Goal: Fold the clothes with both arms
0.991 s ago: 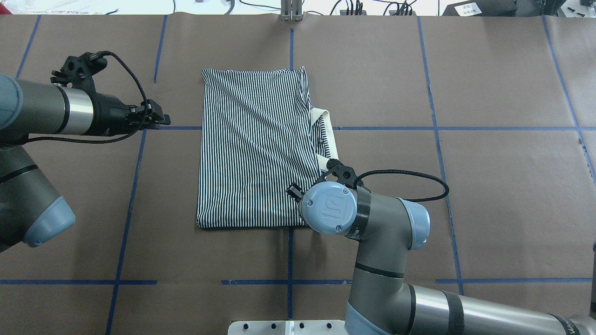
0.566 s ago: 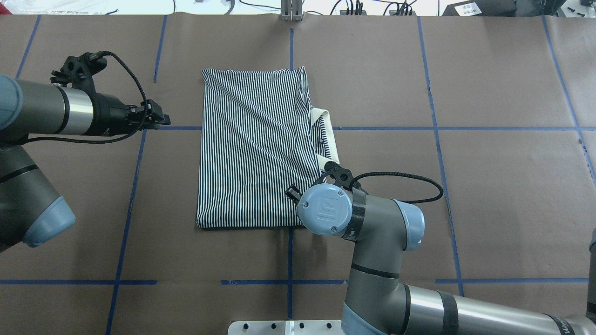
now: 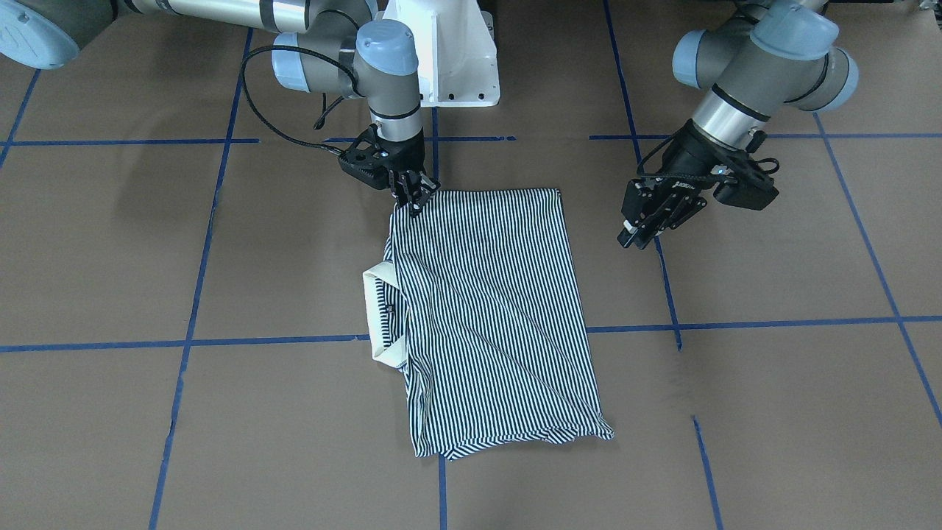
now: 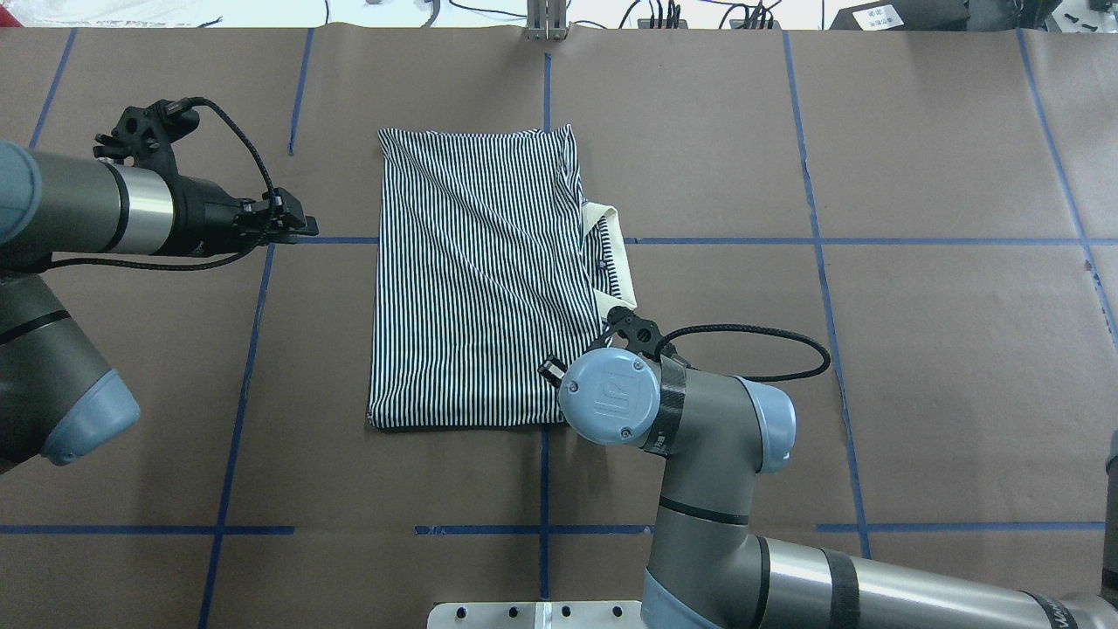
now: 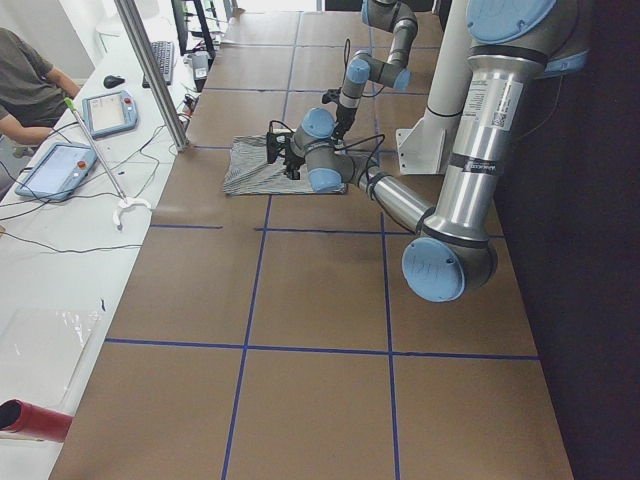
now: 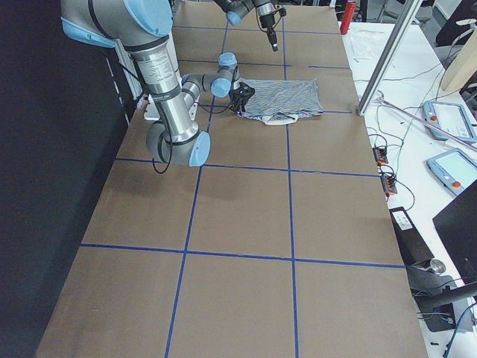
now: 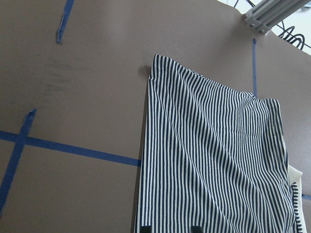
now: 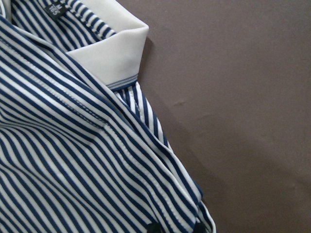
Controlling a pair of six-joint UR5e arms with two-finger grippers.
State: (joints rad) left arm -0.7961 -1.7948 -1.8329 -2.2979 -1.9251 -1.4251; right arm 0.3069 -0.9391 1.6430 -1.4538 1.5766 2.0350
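Note:
The striped polo shirt (image 3: 486,309) (image 4: 472,279) lies folded into a tall rectangle at the middle of the table, and its cream collar (image 3: 379,309) (image 4: 611,231) (image 8: 109,53) pokes out on the robot's right side. My right gripper (image 3: 413,202) points straight down at the shirt's near right corner, open, with the striped hem between its fingertips (image 8: 153,228). In the overhead view the right wrist hides that gripper. My left gripper (image 3: 639,237) (image 4: 301,227) hovers open above bare table left of the shirt, apart from it and aimed toward it.
Blue tape lines (image 4: 725,241) grid the brown table cover. The white pedestal base (image 3: 449,51) stands at the robot's edge. An aluminium post (image 4: 546,22) rises at the far edge. A seated person (image 5: 25,80) and tablets (image 5: 105,110) are at a side table.
The right arm has lowered a little onto the shirt's near right corner. The left arm and the shirt have not moved.

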